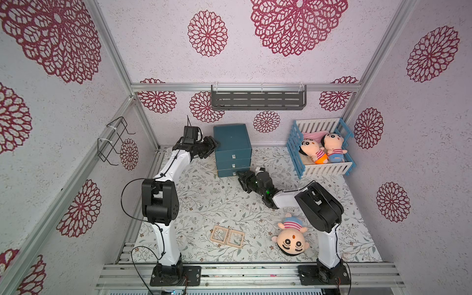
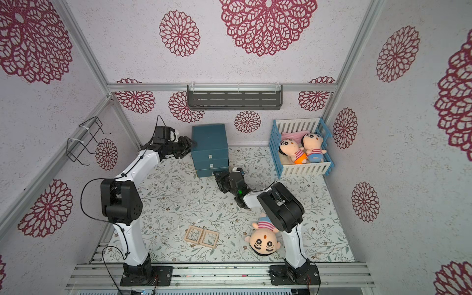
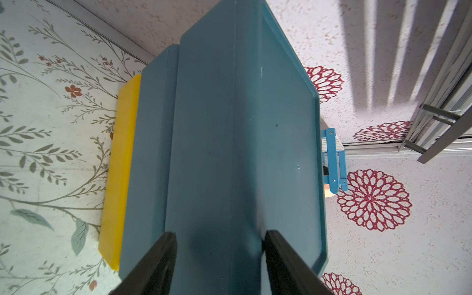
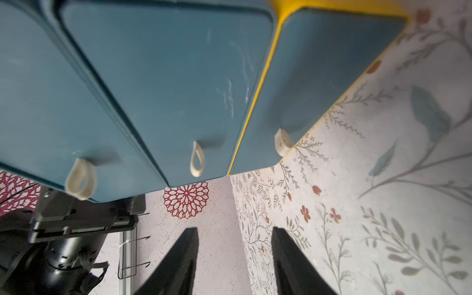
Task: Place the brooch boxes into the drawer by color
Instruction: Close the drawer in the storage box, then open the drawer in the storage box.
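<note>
the right gripper (image 4: 235, 231) stands with its jaws well apart and nothing between them, just in front of the cream cloth pull loop (image 4: 282, 143) on the bottom drawer (image 4: 319, 76). the left gripper (image 3: 221, 233) sits astride the upper left edge of the teal blue three-drawer cabinet (image 1: 231, 138). its jaws are part open, with one finger over the top and one down the side. whether they pinch the edge i cannot tell.

the only brooch boxes (image 1: 228, 236) in view are two flat square frames of light wood colour with clear centres. in both top views they lie side by side, touching, flat on the floral-patterned desk (image 1: 204, 204). they are near its front edge, between the two arm bases and well apart from the cabinet.

the bottom drawer is shut and shows a yellow rim; the two drawers above it sit flush. the cabinet stands at the back of the desk by the wall.

a big-headed plush doll (image 1: 292, 238) in a striped top lies near the boxes, by the right arm. a blue and white slatted crib (image 1: 327, 169) in the far right corner holds two smaller dolls (image 1: 323, 149).
</note>
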Motion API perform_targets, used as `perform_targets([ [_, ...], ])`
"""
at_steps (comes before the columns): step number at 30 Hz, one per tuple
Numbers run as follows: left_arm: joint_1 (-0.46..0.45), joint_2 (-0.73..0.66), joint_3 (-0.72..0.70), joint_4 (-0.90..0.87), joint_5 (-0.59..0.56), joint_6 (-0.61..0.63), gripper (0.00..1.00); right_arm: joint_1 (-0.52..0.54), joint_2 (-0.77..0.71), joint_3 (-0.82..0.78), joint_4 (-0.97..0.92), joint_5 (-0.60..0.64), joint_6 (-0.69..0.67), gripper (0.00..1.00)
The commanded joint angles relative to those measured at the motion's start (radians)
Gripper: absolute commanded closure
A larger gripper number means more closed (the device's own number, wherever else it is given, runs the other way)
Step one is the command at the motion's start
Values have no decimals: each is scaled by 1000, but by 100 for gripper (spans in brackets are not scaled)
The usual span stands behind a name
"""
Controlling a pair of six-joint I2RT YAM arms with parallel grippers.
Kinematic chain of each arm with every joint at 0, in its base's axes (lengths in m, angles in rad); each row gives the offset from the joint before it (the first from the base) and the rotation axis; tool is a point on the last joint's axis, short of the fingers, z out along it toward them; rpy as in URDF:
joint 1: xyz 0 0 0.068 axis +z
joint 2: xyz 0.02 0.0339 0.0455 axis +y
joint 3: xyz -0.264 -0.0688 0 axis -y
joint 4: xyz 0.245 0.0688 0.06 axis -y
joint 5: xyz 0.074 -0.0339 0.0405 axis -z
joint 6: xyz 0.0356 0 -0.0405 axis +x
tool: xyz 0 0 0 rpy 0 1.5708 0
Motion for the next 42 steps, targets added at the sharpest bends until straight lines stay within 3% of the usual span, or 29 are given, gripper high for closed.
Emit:
perform_targets([
  [1,-15,31,-9,-24,12,7,39,-5,45,46,50,-9,-28,48],
  [17,-15,55,16,-25,22,4,39,-11,206,204,27,-14,-12,52],
  [32,-15,59,16,-28,28,4,39,-30,274,293,-26,-2,16,63],
  [38,-15,62,21,-27,29,4,39,-35,290,323,-48,-2,20,72],
  [42,-15,64,22,-27,29,4,39,-34,292,331,-51,3,20,93],
])
